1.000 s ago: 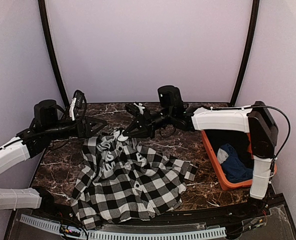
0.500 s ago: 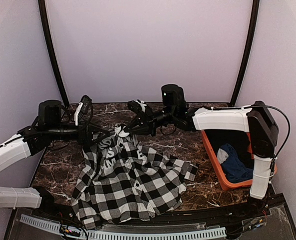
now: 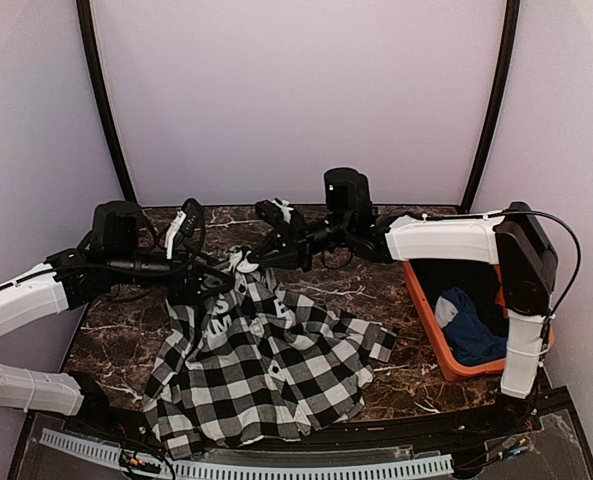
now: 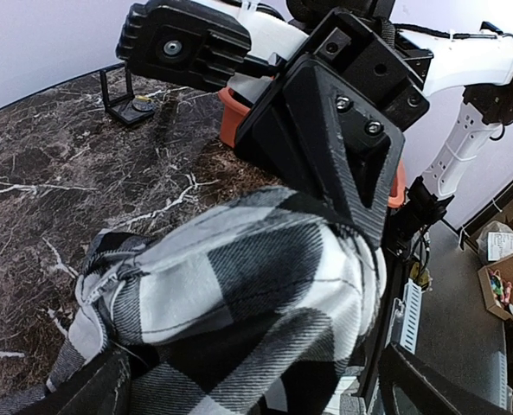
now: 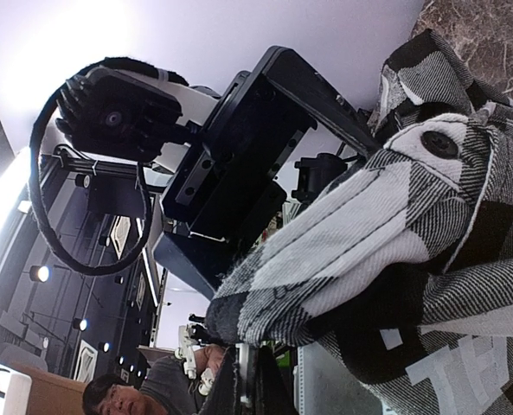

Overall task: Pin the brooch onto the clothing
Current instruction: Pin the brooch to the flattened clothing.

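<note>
The clothing [image 3: 266,360], a black-and-white checked shirt with white lettering, lies spread on the marble table, its collar end pulled up off the surface. My right gripper [image 3: 254,262] is shut on that raised fold; the right wrist view shows the cloth edge [image 5: 394,216] pinched at the gripper [image 5: 249,363]. My left gripper [image 3: 211,280] is open and straddles the same raised fold from the left. In the left wrist view the checked fabric [image 4: 239,285] bulges between the wide-apart jaws of the left gripper [image 4: 265,385]. I see no brooch plainly in any view.
An orange basket [image 3: 426,325] holding a dark blue garment [image 3: 471,335] stands at the table's right edge. A small black stand [image 4: 128,97] with a small round piece sits on the marble beyond the shirt. Dark poles rise at both back corners.
My left arm has swung right and forward, bringing its open gripper over the raised collar fold. The right gripper has kept its hold and lifted the fold slightly.
</note>
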